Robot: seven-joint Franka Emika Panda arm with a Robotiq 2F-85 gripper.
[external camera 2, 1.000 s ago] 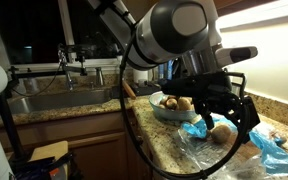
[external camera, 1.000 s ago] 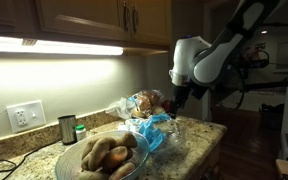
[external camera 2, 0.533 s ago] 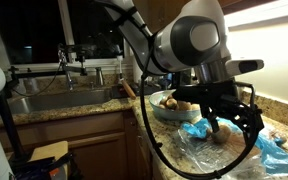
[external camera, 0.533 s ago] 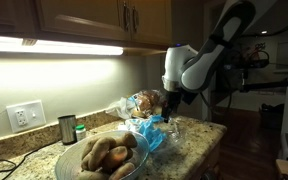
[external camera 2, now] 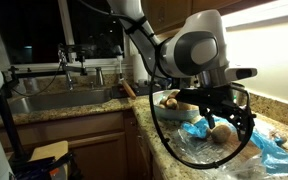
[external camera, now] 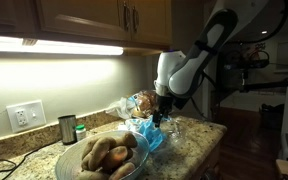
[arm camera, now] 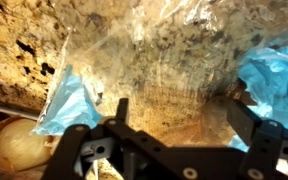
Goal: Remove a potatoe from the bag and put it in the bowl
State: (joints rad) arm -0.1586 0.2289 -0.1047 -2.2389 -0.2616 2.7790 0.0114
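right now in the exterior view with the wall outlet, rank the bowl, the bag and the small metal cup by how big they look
1. bowl: looks largest, but it sits nearest the camera.
2. bag: close behind the bowl, so this order is unsure.
3. metal cup: clearly smallest.

Readable text, labels, brands, numbers, signs: none. Both exterior views and the wrist view are too small and too blurred for any lettering to be made out.
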